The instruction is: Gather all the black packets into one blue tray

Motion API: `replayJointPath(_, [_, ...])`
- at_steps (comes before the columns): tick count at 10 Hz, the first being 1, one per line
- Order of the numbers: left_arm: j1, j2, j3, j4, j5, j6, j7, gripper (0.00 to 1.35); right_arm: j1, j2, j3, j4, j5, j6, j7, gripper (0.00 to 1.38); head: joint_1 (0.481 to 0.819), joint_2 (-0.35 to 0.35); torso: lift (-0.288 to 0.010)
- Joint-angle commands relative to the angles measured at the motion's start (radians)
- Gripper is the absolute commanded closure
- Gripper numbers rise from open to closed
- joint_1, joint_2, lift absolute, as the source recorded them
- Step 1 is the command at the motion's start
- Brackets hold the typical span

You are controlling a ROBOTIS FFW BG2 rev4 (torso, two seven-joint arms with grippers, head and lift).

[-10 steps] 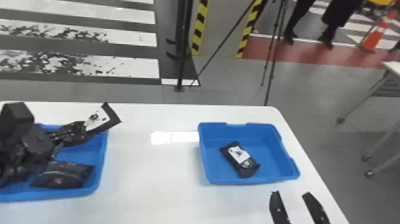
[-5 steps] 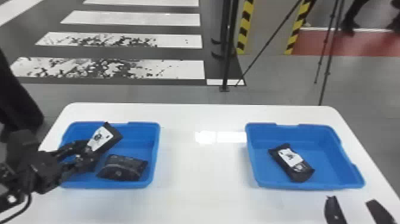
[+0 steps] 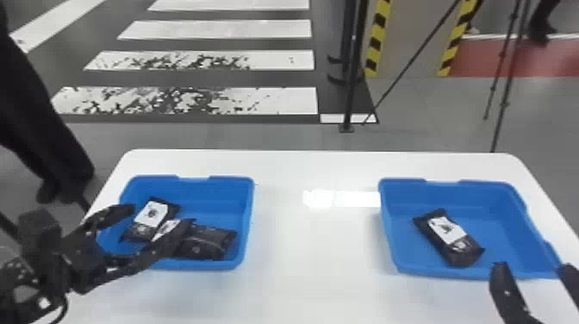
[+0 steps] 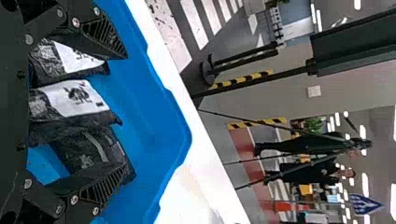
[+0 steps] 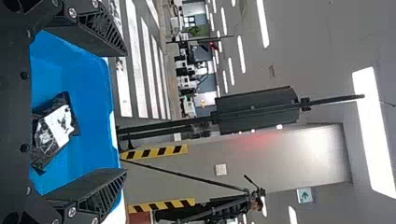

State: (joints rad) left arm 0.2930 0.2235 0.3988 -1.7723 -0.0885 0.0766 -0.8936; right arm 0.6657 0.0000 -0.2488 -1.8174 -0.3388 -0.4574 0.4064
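Note:
My left gripper is open over the left blue tray. Below it are a packet with a white label, a second labelled one partly behind a finger, and a dark packet to their right. In the left wrist view, the open left gripper has the two labelled packets and the dark one between its fingers, untouched as far as I can tell. One packet lies in the right tray. My right gripper stands open by that tray's near edge; its wrist view shows the right gripper and the packet.
Both trays stand on a white table, with a wide stretch of tabletop between them. The walls of the left tray are below my left gripper. A black stand is on the floor beyond the table.
The left gripper has opened and let go of the labelled packet, which is down in the left tray. The head view has swung left, so the trays show farther right.

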Motion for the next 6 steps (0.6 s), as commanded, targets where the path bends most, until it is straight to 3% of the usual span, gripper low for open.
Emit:
replayJointPath(1, [0.078,-0.016,0.0,-0.045,0.081,-0.055,0.022,0.21,-0.001,0.001,-0.02,-0.12,0.095,0.146,0.0,0.14,0.695,0.033,-0.11])
replayJointPath(3, [0.213,-0.041,0.006,-0.119,0.2,-0.123,0.096,0.21,-0.008,0.001,-0.044,-0.27,0.195,0.379,0.002,0.14,0.695,0.033,-0.11])
replayJointPath(6, [0.416,-0.092,-0.01,-0.195,0.408,-0.263,0.199,0.22,-0.089,0.001,-0.078,-0.27,0.239,0.583,0.055,0.14,0.695,0.033,-0.11])
